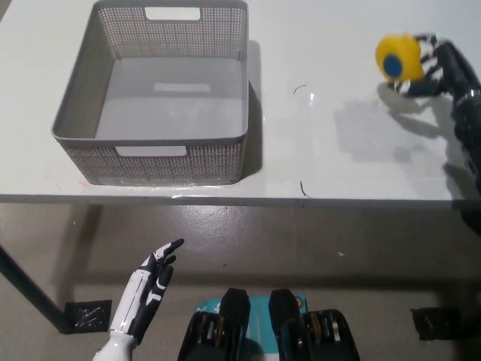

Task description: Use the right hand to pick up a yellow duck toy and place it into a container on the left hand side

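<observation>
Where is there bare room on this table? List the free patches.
Bare tabletop lies between the basket and the right hand holding the duck. The basket's floor is bare too. Little room shows behind or left of the basket. The left hand rests below the table.

head camera, steeply down, over table [316, 158]

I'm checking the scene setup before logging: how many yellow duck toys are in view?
1: the yellow duck toy is held in the black right hand above the white table's far right. None shows in the grey basket.
</observation>
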### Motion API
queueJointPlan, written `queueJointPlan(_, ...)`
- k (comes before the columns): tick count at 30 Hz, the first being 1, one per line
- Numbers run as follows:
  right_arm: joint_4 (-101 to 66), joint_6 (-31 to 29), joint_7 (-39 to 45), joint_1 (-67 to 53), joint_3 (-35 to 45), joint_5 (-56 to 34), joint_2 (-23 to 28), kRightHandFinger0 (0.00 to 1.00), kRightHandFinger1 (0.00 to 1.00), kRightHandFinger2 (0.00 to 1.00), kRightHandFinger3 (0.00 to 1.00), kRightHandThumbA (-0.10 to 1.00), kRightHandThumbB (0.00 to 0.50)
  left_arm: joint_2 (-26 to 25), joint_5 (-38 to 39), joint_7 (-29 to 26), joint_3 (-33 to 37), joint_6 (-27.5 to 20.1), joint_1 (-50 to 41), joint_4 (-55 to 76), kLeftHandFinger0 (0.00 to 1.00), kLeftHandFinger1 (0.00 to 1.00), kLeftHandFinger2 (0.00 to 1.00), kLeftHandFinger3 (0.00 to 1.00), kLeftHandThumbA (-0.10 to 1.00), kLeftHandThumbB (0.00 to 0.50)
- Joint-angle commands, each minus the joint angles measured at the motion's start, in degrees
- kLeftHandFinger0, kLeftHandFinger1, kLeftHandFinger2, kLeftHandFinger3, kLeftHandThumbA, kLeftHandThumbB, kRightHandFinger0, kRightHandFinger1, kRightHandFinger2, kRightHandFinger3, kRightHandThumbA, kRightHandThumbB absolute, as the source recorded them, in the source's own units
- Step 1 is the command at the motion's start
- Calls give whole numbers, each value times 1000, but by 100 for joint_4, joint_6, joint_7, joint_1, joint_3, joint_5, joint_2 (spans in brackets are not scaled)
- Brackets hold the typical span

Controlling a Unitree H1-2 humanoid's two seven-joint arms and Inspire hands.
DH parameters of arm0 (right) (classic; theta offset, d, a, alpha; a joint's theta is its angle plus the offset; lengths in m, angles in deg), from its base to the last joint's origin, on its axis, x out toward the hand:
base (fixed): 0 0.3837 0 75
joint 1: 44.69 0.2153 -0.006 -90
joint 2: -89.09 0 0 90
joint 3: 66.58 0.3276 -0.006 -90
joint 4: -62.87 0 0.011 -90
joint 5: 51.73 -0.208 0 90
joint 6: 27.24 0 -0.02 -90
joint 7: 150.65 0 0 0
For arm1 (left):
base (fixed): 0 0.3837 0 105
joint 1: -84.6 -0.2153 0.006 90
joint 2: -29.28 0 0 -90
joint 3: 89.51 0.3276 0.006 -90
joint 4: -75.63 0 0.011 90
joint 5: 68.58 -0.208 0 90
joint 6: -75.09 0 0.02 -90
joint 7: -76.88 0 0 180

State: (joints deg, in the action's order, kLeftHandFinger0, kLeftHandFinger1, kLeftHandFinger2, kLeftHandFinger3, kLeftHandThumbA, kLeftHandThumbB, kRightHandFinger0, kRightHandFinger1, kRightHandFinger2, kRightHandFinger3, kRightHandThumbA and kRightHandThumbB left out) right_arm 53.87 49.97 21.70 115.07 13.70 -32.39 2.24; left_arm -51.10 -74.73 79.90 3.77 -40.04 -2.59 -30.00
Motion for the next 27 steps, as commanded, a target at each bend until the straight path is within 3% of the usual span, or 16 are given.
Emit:
queueJointPlan(1, -418, -625, -273, 752, 108, -216, -138, 0, 262, 561, 577, -10, 113, -47, 2, -85, -5, -180, -2, 188, 1000, 1000, 946, 1000, 992, 500)
queueJointPlan(3, -584, -700, -285, 865, 89, -203, -330, 8, 358, 673, 625, 8, 121, -58, 87, -41, 11, -180, -40, 178, 1000, 1000, 992, 1000, 1000, 500)
queueJointPlan(5, -745, -666, -308, 932, 25, -141, -493, 11, 366, 683, 652, 0, 110, -63, 94, -37, 18, -180, -66, 165, 1000, 1000, 1000, 1000, 1000, 500)
queueJointPlan(8, -957, -588, -322, 1004, -35, -78, -712, 17, 363, 643, 637, 41, 99, -57, 158, 5, 26, -180, -105, 144, 1000, 1000, 1000, 1000, 1000, 500)
queueJointPlan(13, -1352, -614, -174, 1086, -76, -110, -1248, 31, 370, 635, 588, 19, 107, -68, 118, -4, 58, -180, -187, 172, 1000, 1000, 1000, 1000, 1000, 500)
queueJointPlan(16, -1486, -425, -132, 1181, -157, -42, -1558, 0, 314, 572, 532, 33, 100, -56, 61, -27, 76, -180, -204, 180, 1000, 1000, 999, 1000, 1000, 500)
queueJointPlan(19, -1468, -353, -192, 1246, -253, 33, -1809, 0, 321, 578, 516, 41, 114, -48, 47, -8, 96, -180, -232, 203, 1000, 1000, 995, 1000, 1000, 500)
queueJointPlan(21, -1477, -263, -251, 1247, -321, 85, -1928, 10, 357, 622, 568, 26, 120, -45, 45, 12, 126, -180, -247, 206, 1000, 1000, 991, 1000, 1000, 500)
queueJointPlan(22, -1417, -371, -266, 1236, -380, 117, -2002, 3, 345, 609, 575, 12, 115, -32, 55, 33, 150, -180, -267, 207, 1000, 1000, 981, 1000, 1000, 500)
queueJointPlan(23, -1397, -473, -328, 1167, -433, 158, -2064, 4, 300, 532, 521, 4, 141, -2, 43, 42, 198, -180, -300, 202, 1000, 1000, 967, 1000, 1000, 500)
queueJointPlan(25, -1435, -480, -426, 1040, -484, 194, -2156, 0, 220, 442, 446, 10, 144, 33, 3, 31, 275, -180, -343, 206, 1000, 1000, 950, 1000, 1000, 500)
queueJointPlan(27, -1498, -378, -430, 932, -560, 242, -2230, 0, 234, 486, 504, 32, 133, 42, -37, 10, 329, -180, -358, 219, 1000, 1000, 935, 1000, 1000, 500)
